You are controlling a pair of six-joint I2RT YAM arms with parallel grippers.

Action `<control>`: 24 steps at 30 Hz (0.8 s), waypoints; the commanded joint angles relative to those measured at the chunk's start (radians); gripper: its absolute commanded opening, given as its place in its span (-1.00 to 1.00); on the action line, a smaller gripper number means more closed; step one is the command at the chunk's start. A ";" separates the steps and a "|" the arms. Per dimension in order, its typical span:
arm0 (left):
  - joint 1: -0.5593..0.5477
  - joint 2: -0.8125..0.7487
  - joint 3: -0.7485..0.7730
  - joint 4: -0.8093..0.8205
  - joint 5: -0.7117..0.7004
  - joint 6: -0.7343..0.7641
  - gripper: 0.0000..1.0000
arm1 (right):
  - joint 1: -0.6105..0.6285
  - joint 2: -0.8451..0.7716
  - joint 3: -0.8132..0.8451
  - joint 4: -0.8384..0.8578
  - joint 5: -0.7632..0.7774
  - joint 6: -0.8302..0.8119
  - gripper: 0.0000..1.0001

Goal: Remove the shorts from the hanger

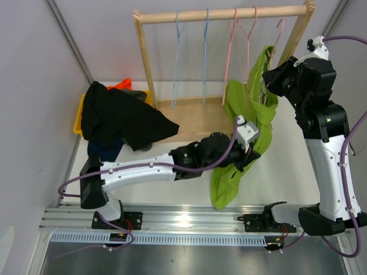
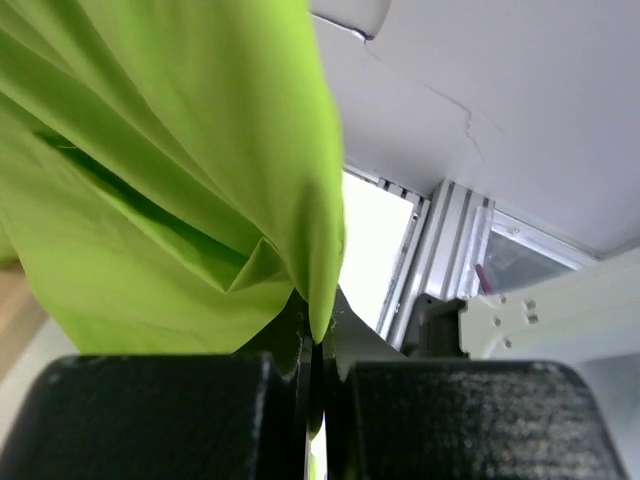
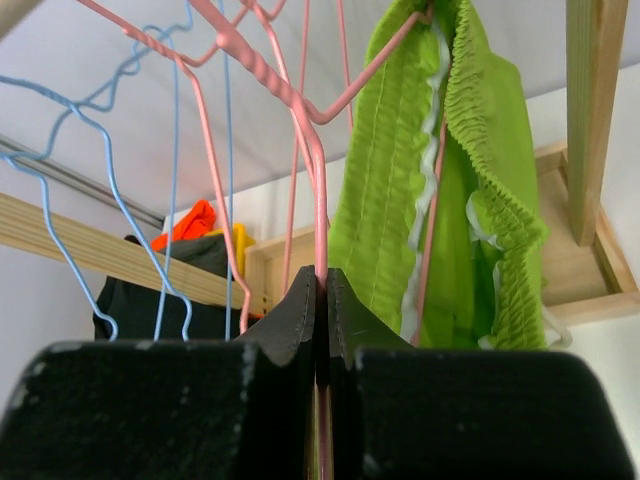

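The lime green shorts (image 1: 252, 103) hang by their waistband on a pink hanger (image 1: 279, 34) at the right end of the wooden rack, their legs trailing down onto the table. My left gripper (image 1: 250, 153) is shut on a lower fold of the lime green shorts (image 2: 150, 200); in the left wrist view the cloth is pinched between the closed fingers of the gripper (image 2: 318, 335). My right gripper (image 1: 267, 77) is shut on the pink hanger wire (image 3: 318, 200), with the gathered waistband (image 3: 385, 230) just to the right. Black shorts (image 1: 123, 117) and orange shorts (image 1: 121, 86) lie at the left.
A yellow bin (image 1: 78, 117) at the left holds the heaped shorts, with a navy pair (image 1: 106, 150) under the black. The wooden rack's bar (image 1: 223, 14) carries empty blue hangers (image 1: 179, 57) and pink hangers (image 1: 232, 51). The rack's base board (image 1: 189, 123) lies behind my left arm.
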 commanded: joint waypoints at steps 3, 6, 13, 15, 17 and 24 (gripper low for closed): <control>-0.179 -0.101 -0.215 -0.001 -0.088 -0.027 -1.00 | -0.020 0.000 0.063 0.123 0.011 -0.002 -1.00; -0.205 -0.109 -0.289 0.029 -0.096 -0.070 -1.00 | -0.028 -0.003 0.055 0.117 0.011 -0.001 -1.00; -0.201 -0.102 -0.214 -0.051 -0.259 -0.044 -1.00 | -0.028 -0.066 -0.009 0.079 0.005 0.028 -1.00; -0.181 -0.085 -0.142 -0.088 -0.322 -0.020 -1.00 | -0.026 -0.117 -0.052 0.064 0.008 0.036 -1.00; -0.144 -0.074 -0.102 -0.105 -0.333 -0.012 -1.00 | -0.026 -0.151 -0.075 0.041 0.012 0.041 -1.00; -0.093 -0.085 -0.059 -0.160 -0.454 0.066 -1.00 | -0.026 -0.200 -0.026 -0.042 0.022 0.015 -1.00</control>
